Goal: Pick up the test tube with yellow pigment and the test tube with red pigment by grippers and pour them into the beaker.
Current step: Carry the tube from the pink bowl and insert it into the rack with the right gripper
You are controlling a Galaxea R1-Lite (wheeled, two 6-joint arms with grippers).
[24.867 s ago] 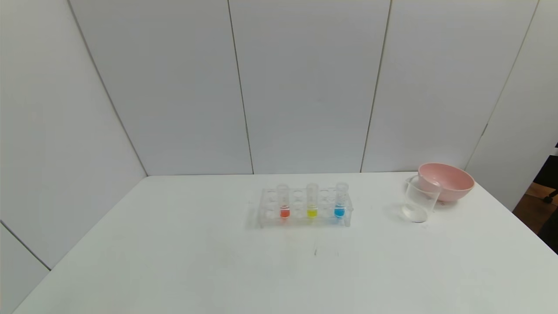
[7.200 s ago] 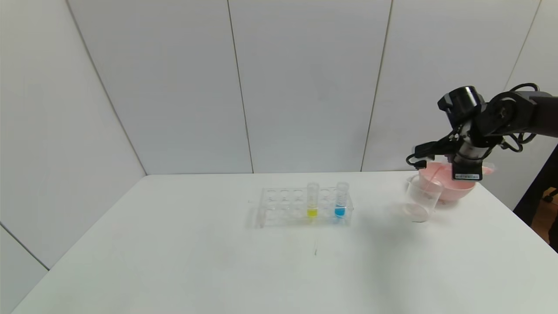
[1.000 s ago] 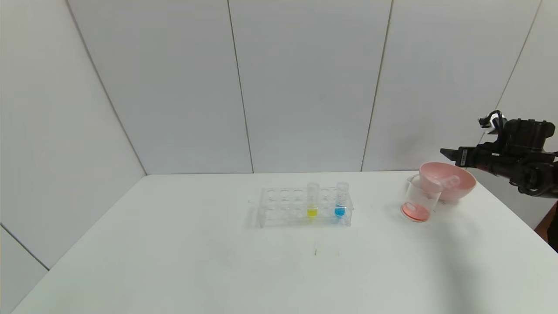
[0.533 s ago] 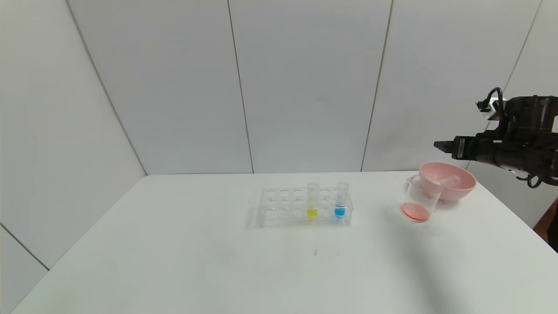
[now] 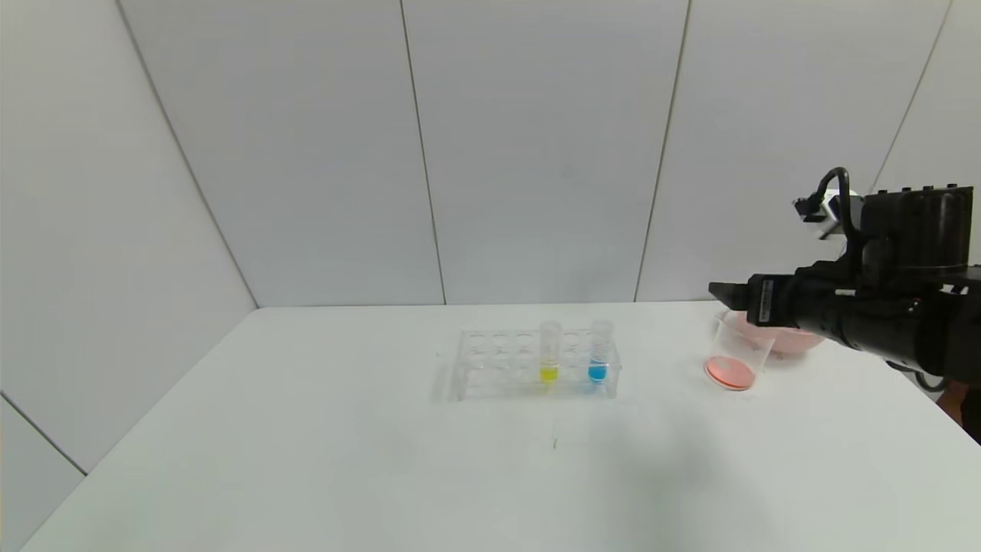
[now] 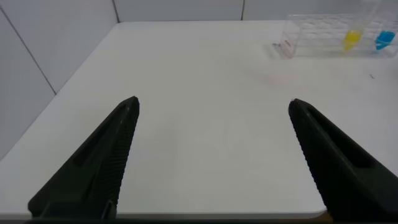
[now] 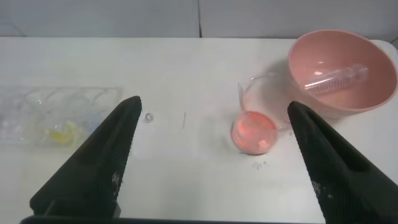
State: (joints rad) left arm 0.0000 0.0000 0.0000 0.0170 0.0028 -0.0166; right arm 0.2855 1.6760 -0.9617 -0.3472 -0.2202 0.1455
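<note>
Jaws of right gripper (image 5: 720, 291) spread, level above beaker (image 5: 733, 356).

Right gripper (image 5: 724, 292) above the table's (image 5: 383, 460) right side, everything else placed from it.

The beaker (image 5: 736, 354) stands just below its tip; the bowl (image 7: 342, 71), with an empty tube (image 7: 339, 78) lying in it, sits behind the beaker; the rack (image 5: 536, 364) holding two tubes lies well to its left.
</note>
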